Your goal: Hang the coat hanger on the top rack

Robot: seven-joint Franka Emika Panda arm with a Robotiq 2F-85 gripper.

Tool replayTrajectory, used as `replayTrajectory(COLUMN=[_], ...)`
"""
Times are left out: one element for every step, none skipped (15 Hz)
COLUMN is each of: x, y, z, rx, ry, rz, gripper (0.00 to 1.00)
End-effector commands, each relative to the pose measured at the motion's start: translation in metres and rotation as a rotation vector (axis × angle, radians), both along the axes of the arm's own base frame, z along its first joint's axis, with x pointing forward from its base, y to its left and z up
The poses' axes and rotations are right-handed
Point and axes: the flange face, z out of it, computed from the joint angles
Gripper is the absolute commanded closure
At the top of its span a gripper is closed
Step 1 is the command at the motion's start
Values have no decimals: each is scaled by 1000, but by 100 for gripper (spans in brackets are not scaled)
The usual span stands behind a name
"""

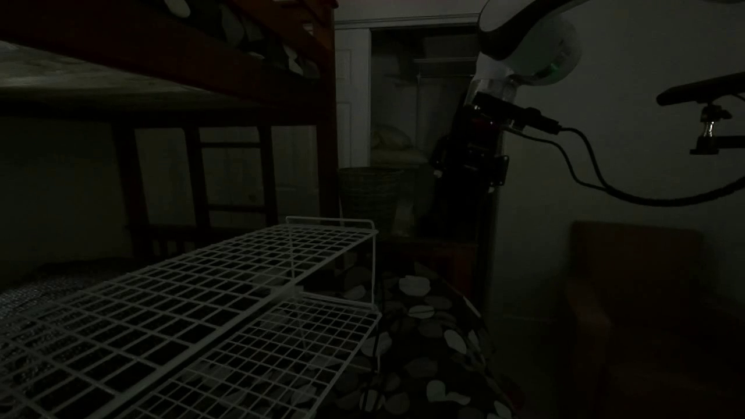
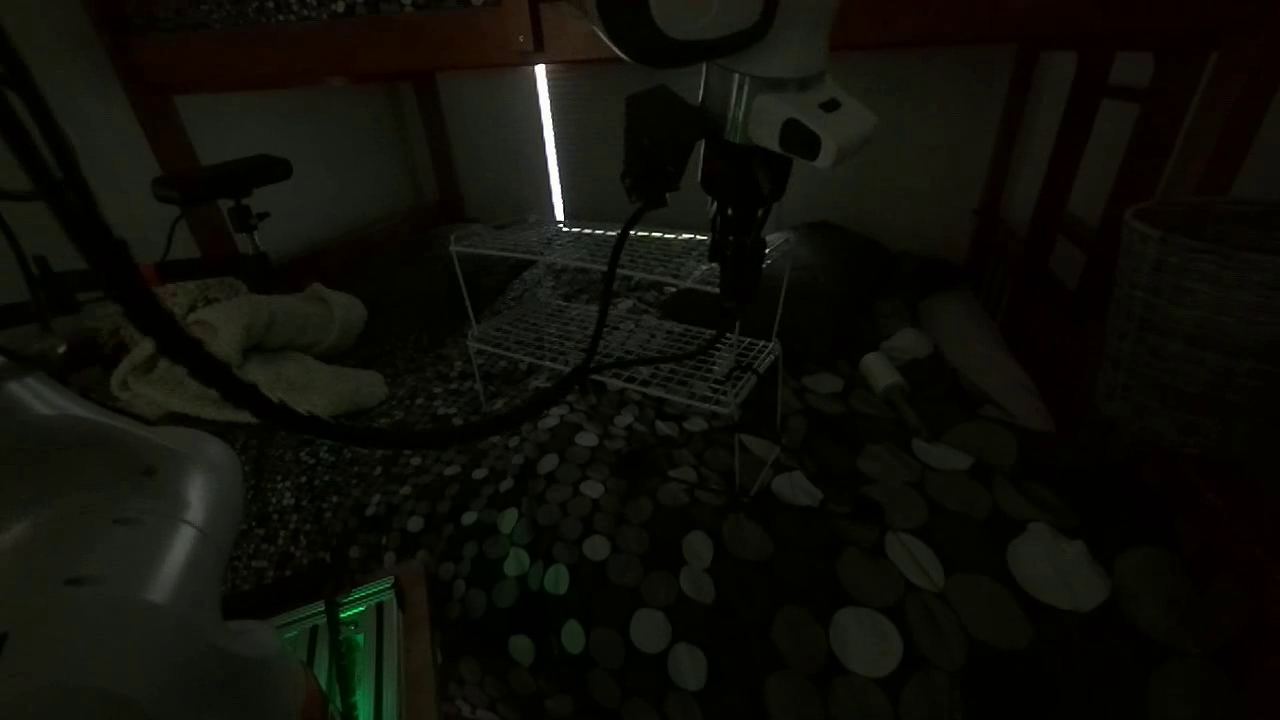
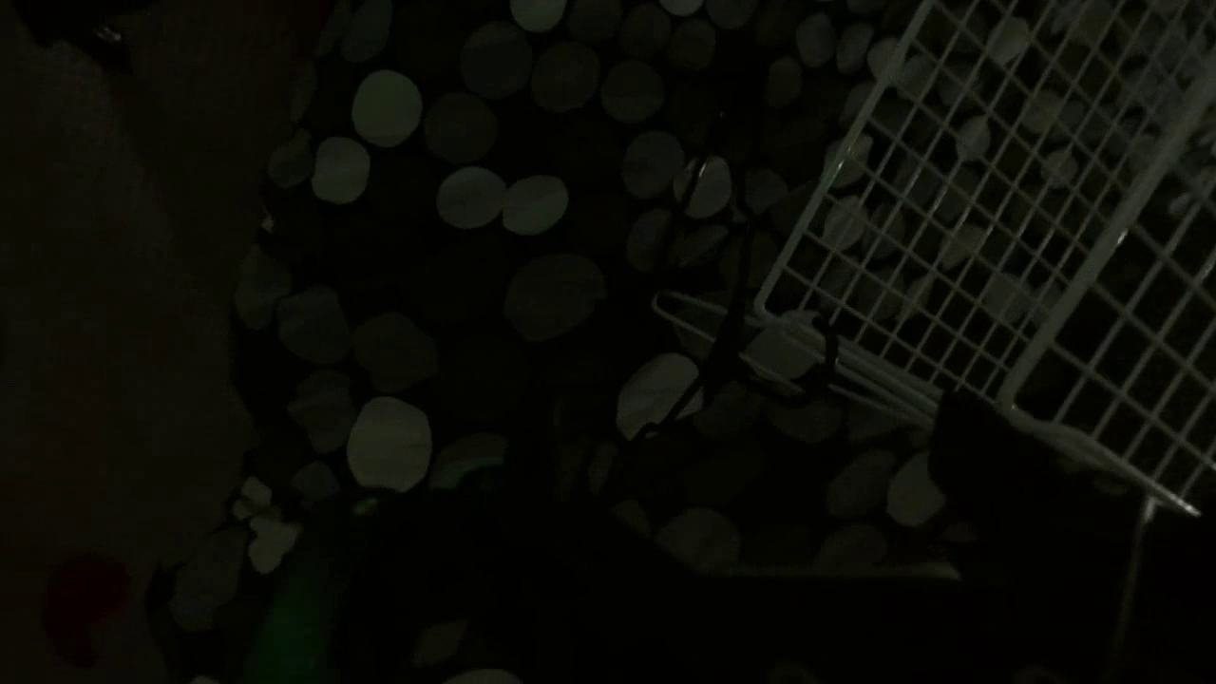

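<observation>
The room is very dim. In an exterior view the gripper (image 2: 737,290) points downward on the arm (image 2: 805,45), covering part of one end of the top rack (image 1: 192,279), a white wire grid. The gripper is released: in the wrist view its fingers (image 3: 983,456) stand apart, dark against the spotted bedding (image 2: 690,570) that shows between them. The hanger (image 3: 729,350), thin and black, is outside the gripper, at the end of the lower tier (image 1: 297,343); its hook crosses the end wires there in the wrist view, but I cannot tell whether it hangs from them. Both tiers stand on legs set on the bedding, and a wooden bunk bed (image 1: 327,116) shows in both exterior views. A cable (image 2: 430,437) loops below the arm. A basket (image 1: 369,195) is beyond the tiers, a chair (image 1: 637,262) stands well apart by the wall, and a pale heap (image 2: 270,340) lies on the bedding.
</observation>
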Motion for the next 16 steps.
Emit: replayTrajectory(x=[34,41,47,52,57,63,67,70,74,78,81,70,73,74,74,74], y=[11,14,18,21,23,22,21,19,16,15,14,16,16,16,16,17], z=[-17,-23,-30,-39,-47,-58,-68,-79,-90,-101,-113,-96,-104,-105,-103,-100], rx=[-37,-50,-62,-76,-91,-114,-142,-168,-195,-214,-230,-191,-197,-197,-196,-195], ry=[31,29,27,29,33,36,53,63,77,90,106,92,104,107,103,98], rz=[-166,-205,-246,-272,-297,-305,-297,-294,-291,-289,-287,-271,-270,-270,-269,-268], gripper=[0,0,0,0,0,0,0,0,0,0,0,0,0,0,0,0])
